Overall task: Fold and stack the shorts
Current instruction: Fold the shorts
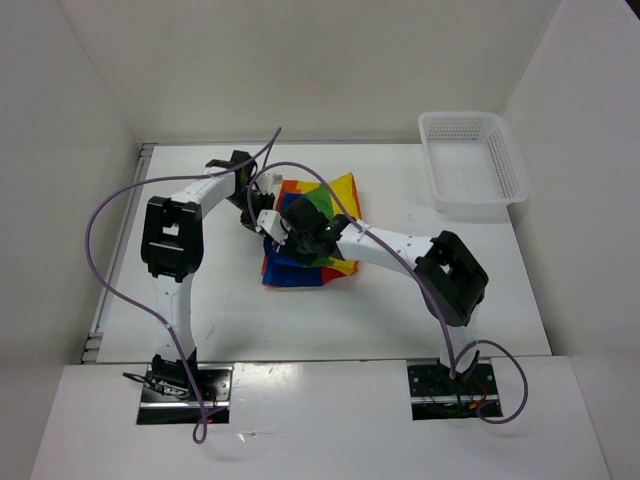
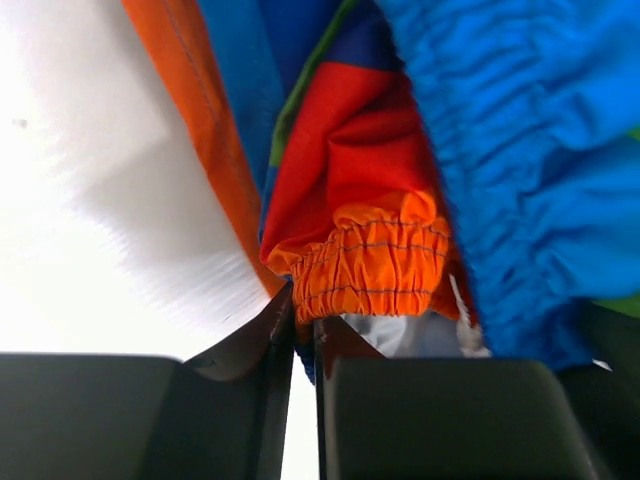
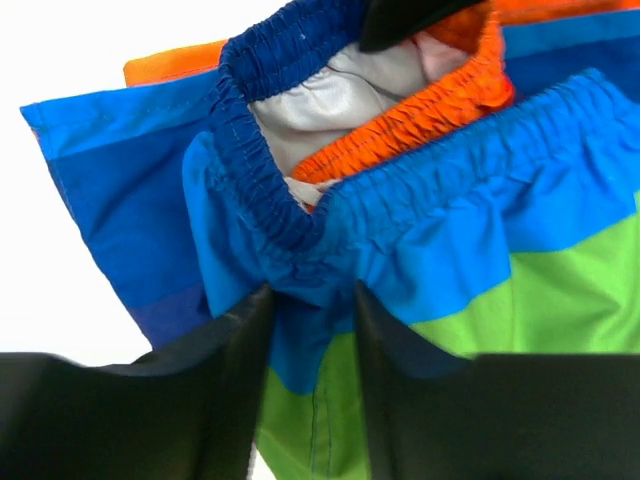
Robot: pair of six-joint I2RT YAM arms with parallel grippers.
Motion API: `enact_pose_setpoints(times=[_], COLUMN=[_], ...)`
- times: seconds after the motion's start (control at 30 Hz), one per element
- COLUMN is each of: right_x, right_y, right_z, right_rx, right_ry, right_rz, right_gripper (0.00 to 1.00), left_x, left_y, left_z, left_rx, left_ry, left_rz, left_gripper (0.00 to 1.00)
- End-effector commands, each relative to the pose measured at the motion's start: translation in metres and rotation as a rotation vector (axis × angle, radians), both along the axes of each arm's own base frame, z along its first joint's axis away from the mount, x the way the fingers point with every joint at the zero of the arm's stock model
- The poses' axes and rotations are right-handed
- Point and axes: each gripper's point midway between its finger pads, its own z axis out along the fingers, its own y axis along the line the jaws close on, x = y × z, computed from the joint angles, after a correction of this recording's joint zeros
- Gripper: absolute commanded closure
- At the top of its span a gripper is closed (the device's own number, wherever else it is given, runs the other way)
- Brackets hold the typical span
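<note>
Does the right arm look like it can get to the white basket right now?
Probably yes. Bare table lies between the right claw and the basket, nothing blocking, but that claw is closing on the shorts, so they could come along.

the shorts (image 1: 338,200) lie on the table (image 1: 240,310) at the centre of the top view. the basket (image 1: 432,165) sits at the upper right, well apart from them. the left gripper (image 2: 303,310) meets their left edge. the right gripper (image 3: 310,300) reaches over them from the right, with cloth between its fingers.
</note>
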Motion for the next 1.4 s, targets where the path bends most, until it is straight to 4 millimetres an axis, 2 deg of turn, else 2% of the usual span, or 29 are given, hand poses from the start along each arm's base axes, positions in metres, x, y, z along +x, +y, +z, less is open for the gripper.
enact_pose_setpoints(times=[0.0, 0.03, 0.13, 0.17, 0.23, 0.27, 0.33, 0.37, 0.43, 0.57, 0.6, 0.67, 0.7, 0.73, 0.8, 0.87, 0.9, 0.97, 1.0, 1.03, 1.07, 1.1, 1.13, 1.2, 1.23, 1.27, 1.3, 1.33, 1.37], right_x=[0.020, 0.020, 0.021, 0.021, 0.027, 0.028, 0.027, 0.026, 0.019, 0.003, 0.000, 0.000, 0.002, 0.004, 0.006, 0.005, 0.002, 0.000, -0.003, -0.002, -0.004, -0.009, -0.007, 0.001, 0.006, 0.011, 0.017, 0.023, 0.029], right_y=[0.018, 0.018, 0.020, 0.020, 0.022, 0.024, 0.024, 0.025, 0.029, 0.040, 0.040, 0.039, 0.038, 0.039, 0.037, 0.041, 0.044, 0.047, 0.047, 0.047, 0.043, 0.045, 0.047, 0.052, 0.056, 0.056, 0.055, 0.057, 0.055], right_z=[0.012, 0.012, 0.012, 0.012, 0.018, 0.023, 0.036, 0.042, 0.051, 0.084, 0.080, 0.084, 0.084, 0.086, 0.084, 0.088, 0.082, 0.072, 0.060, 0.060, 0.054, 0.053, 0.059, 0.078, 0.102, 0.119, 0.134, 0.153, 0.159], right_rx=[0.065, 0.065, 0.066, 0.066, 0.072, 0.080, 0.086, 0.099, 0.112, 0.185, 0.186, 0.191, 0.184, 0.189, 0.173, 0.184, 0.190, 0.183, 0.164, 0.158, 0.138, 0.127, 0.137, 0.187, 0.232, 0.266, 0.311, 0.357, 0.380], right_ry=[-0.056, -0.056, -0.057, -0.057, -0.084, -0.090, -0.113, -0.113, -0.113, -0.135, -0.127, -0.141, -0.148, -0.162, -0.181, -0.184, -0.158, -0.124, -0.097, -0.105, -0.097, -0.097, -0.106, -0.131, -0.163, -0.175, -0.175, -0.183, -0.179], right_rz=[-0.037, -0.037, -0.037, -0.037, -0.037, -0.037, -0.010, -0.002, 0.027, 0.106, 0.114, 0.122, 0.112, 0.119, 0.120, 0.143, 0.155, 0.163, 0.169, 0.179, 0.187, 0.204, 0.204, 0.151, 0.133, 0.111, 0.069, 0.051, 0.023], right_gripper=[0.61, 0.70, 0.83, 0.91, 0.92, 1.00, 1.00, 1.00, 1.00, 1.00, 1.00, 1.00, 1.00, 1.00, 1.00, 1.00, 1.00, 1.00, 0.97, 0.84, 0.66, 0.55, 0.48, 0.46, 0.41, 0.37, 0.37, 0.37, 0.37], left_x=[0.011, 0.011, 0.011, 0.015, 0.021, 0.026, 0.031, 0.041, 0.052, 0.079, 0.083, 0.088, 0.089, 0.085, 0.086, 0.087, 0.088, 0.085, 0.085, 0.085, 0.085, 0.084, 0.085, 0.083, 0.086, 0.089, 0.093, 0.094, 0.096], left_y=[-0.018, -0.019, -0.026, -0.027, -0.029, -0.030, -0.031, -0.028, -0.028, -0.032, -0.032, -0.033, -0.033, -0.033, -0.033, -0.035, -0.036, -0.041, -0.042, -0.042, -0.042, -0.042, -0.037, -0.032, -0.028, -0.022, -0.019, -0.016, -0.009], left_z=[0.040, 0.045, 0.052, 0.057, 0.061, 0.063, 0.064, 0.072, 0.068, 0.066, 0.052, 0.048, 0.042, 0.028, 0.017, 0.011, 0.011, 0.010, 0.011, 0.011, 0.015, 0.018, 0.018, 0.031, 0.035, 0.051, 0.059, 0.067, 0.085], left_rx=[-0.107, -0.120, -0.163, -0.166, -0.178, -0.179, -0.181, -0.186, -0.179, -0.177, -0.174, -0.172, -0.169, -0.163, -0.160, -0.168, -0.179, -0.211, -0.220, -0.220, -0.221, -0.221, -0.221, -0.222, -0.224, -0.238, -0.250, -0.260, -0.270], left_ry=[-0.090, -0.097, -0.099, -0.114, -0.131, -0.141, -0.152, -0.187, -0.208, -0.261, -0.240, -0.228, -0.213, -0.174, -0.155, -0.144, -0.144, -0.129, -0.127, -0.127, -0.136, -0.137, -0.138, -0.155, -0.171, -0.199, -0.223, -0.238, -0.273], left_rz=[-0.027, -0.031, -0.041, -0.042, -0.046, -0.047, -0.048, -0.040, -0.038, -0.038, -0.037, -0.036, -0.035, -0.033, -0.031, -0.033, -0.036, -0.045, -0.047, -0.047, -0.048, -0.048, -0.039, -0.031, -0.024, -0.013, -0.010, -0.005, 0.003], left_gripper=[0.84, 0.86, 0.87, 0.87, 0.87, 0.87, 0.87, 0.87, 0.86, 0.85, 0.85, 0.85, 0.83, 0.83, 0.83, 0.80, 0.79, 0.69, 0.65, 0.60, 0.56, 0.48, 0.43, 0.30, 0.28, 0.18, 0.11, 0.08, 0.00])
